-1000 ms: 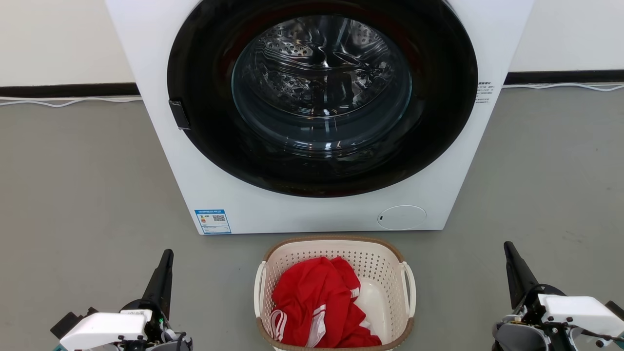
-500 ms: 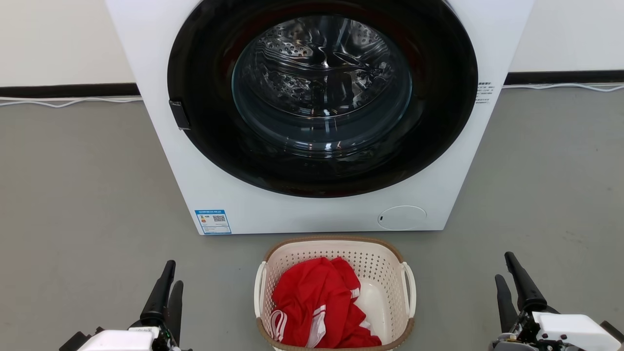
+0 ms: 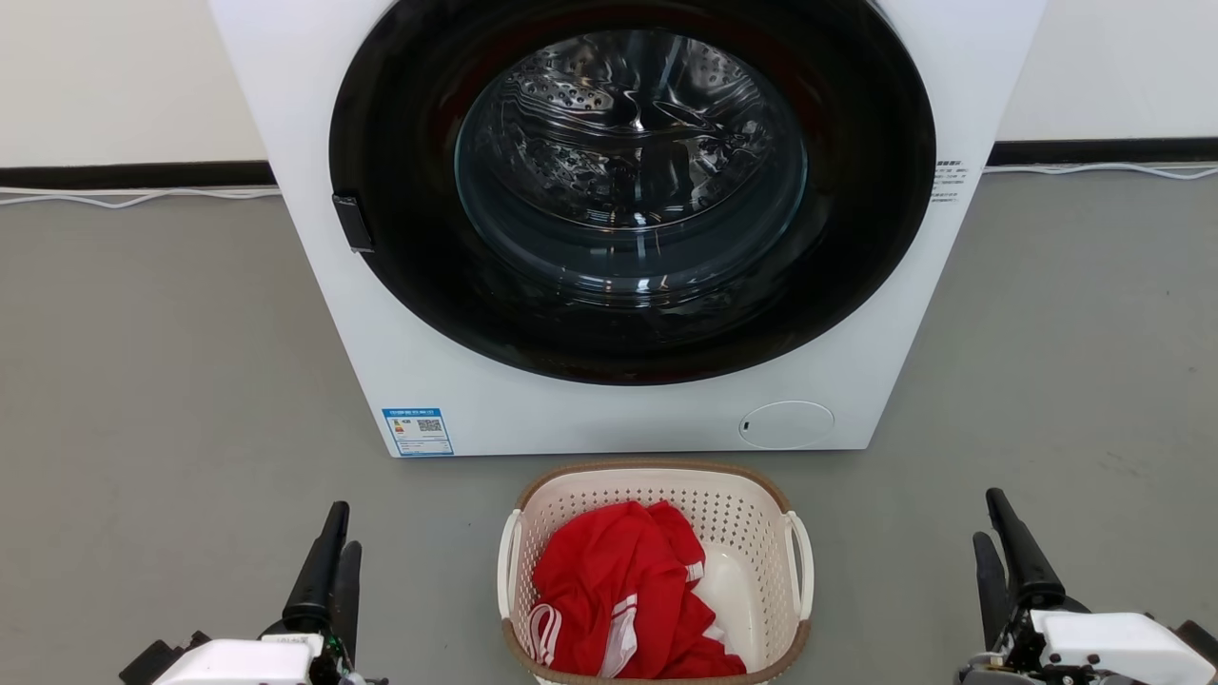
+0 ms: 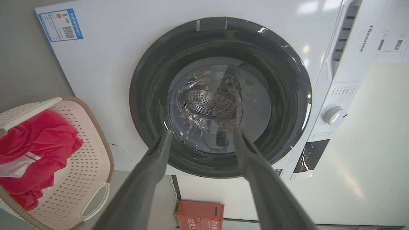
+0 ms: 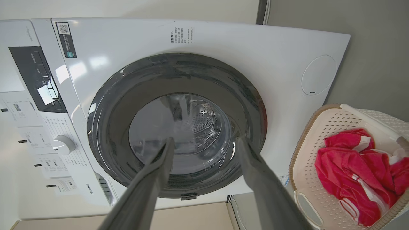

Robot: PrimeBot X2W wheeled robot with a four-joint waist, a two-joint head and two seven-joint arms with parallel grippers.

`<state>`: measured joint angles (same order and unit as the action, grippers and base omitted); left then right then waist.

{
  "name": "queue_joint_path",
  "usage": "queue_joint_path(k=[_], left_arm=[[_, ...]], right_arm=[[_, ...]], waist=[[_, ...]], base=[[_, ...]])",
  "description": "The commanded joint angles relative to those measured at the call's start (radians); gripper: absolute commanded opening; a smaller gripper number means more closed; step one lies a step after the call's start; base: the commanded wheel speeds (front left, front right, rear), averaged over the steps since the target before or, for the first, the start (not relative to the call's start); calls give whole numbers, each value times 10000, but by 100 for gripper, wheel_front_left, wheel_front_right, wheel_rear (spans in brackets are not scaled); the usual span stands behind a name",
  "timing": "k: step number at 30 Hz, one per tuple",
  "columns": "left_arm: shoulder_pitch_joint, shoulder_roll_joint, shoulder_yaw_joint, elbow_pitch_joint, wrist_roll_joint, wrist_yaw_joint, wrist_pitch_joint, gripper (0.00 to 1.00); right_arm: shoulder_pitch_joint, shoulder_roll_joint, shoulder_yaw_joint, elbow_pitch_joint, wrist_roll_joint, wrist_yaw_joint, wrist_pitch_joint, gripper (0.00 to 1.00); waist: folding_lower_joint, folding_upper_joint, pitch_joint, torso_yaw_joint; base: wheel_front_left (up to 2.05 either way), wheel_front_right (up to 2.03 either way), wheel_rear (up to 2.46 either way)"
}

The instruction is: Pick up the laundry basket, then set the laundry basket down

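Observation:
The laundry basket [image 3: 666,495] stands on the grey floor right in front of the washing machine, cream with a brown rim and white loop handles, holding a red garment [image 3: 609,590]. My left gripper [image 3: 344,529] is open, low at the left, well apart from the basket's left handle. My right gripper [image 3: 988,518] is open at the lower right, farther from the right handle. In the left wrist view the open left gripper [image 4: 202,132] points at the washer door, with the basket [image 4: 80,159] off to the left. In the right wrist view the open right gripper [image 5: 206,141] faces the door, the basket [image 5: 332,123] at the right.
A white front-loading washing machine [image 3: 428,362] with a shut dark round door [image 3: 628,181] rises just behind the basket. Bare grey floor lies on both sides of it. A white cable [image 3: 133,198] runs along the wall base. A red box [image 4: 198,214] sits beside the machine.
Both grippers have gone from shut to open, their fingers now spread. Both have sunk a little lower in the head view. The basket has not moved.

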<state>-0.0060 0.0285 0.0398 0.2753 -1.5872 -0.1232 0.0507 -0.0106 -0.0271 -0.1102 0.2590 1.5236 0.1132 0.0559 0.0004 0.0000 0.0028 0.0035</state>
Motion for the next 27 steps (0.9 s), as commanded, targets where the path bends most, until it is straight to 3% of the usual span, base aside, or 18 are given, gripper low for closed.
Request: queue_joint_path(k=[1, 14, 27], left_arm=[[-169, 76, -19, -349, 271, -18, -129, 100], [-86, 92, -114, -500, 1340, -25, -480, 100], [-30, 111, -165, -727, 3334, 53, -863, 100]], right_arm=[[-158, -105, 71, -397, -372, 38, -180, 100], [-62, -120, 122, -747, -2385, 54, -532, 100], [17, -136, 340, -1145, -5399, 72, -914, 100]], waist=[[-3, 0, 2, 8], [-3, 0, 0, 38], [-3, 0, 15, 104]], base=[[0, 0, 0], [0, 0, 0], [0, 0, 0]])
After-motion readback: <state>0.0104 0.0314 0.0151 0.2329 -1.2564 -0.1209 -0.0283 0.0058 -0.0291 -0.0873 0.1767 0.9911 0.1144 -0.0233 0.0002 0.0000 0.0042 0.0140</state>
